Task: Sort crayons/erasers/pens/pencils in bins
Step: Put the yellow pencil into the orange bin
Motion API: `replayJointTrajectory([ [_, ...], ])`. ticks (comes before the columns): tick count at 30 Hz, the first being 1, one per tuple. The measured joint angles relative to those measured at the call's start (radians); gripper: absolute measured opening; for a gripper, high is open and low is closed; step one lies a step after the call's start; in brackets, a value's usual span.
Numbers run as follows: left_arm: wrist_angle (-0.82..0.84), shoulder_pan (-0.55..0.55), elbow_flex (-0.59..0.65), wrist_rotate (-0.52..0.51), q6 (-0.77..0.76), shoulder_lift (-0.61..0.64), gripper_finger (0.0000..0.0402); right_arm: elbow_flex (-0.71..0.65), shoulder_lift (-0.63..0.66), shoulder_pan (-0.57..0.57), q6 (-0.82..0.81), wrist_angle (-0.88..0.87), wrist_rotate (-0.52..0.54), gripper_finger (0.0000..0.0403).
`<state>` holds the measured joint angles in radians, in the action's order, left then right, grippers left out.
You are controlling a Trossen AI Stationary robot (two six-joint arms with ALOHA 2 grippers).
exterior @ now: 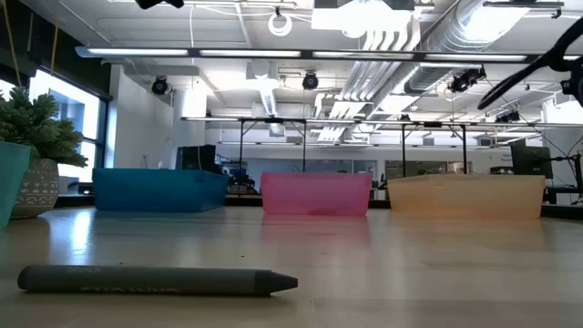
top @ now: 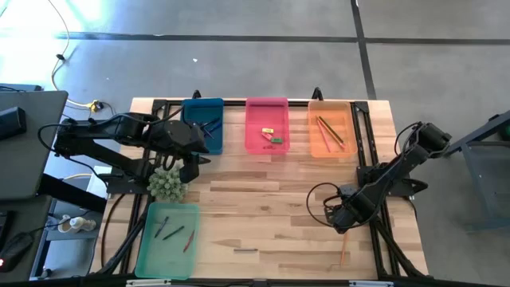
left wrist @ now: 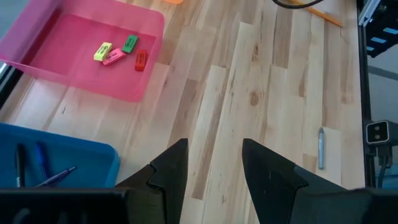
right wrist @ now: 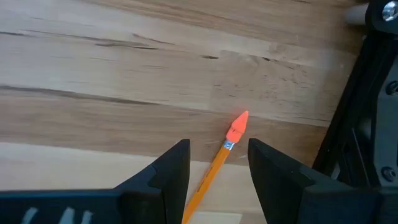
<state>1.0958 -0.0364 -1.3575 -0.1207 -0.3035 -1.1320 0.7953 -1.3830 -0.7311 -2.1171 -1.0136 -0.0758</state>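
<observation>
Bins mostly filled — your right gripper, fingers apart, straddles the orange pencil; grey crayon remains. Left gripper open, empty.

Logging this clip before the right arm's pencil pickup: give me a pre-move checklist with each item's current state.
1. Right pincer open: ok.
2. Orange pencil lies between its fingers: ok.
3. Fingers touching the pencil: no.
4. Orange bin already holds pencils and has room: ok.
5. Left pincer open, near the blue bin, far from the pickup: ok.
6. All loose items sorted: not ok, a grey crayon lies on the table.
</observation>
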Motion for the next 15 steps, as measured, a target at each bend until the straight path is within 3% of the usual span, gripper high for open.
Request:
replayJointTrajectory([
  [15, 0.0, 0.0, 0.001, 0.0, -0.008, -0.006, 0.0138, -0.142, 0.003, -0.01, -0.023, 0.147, -0.065, 0.0153],
])
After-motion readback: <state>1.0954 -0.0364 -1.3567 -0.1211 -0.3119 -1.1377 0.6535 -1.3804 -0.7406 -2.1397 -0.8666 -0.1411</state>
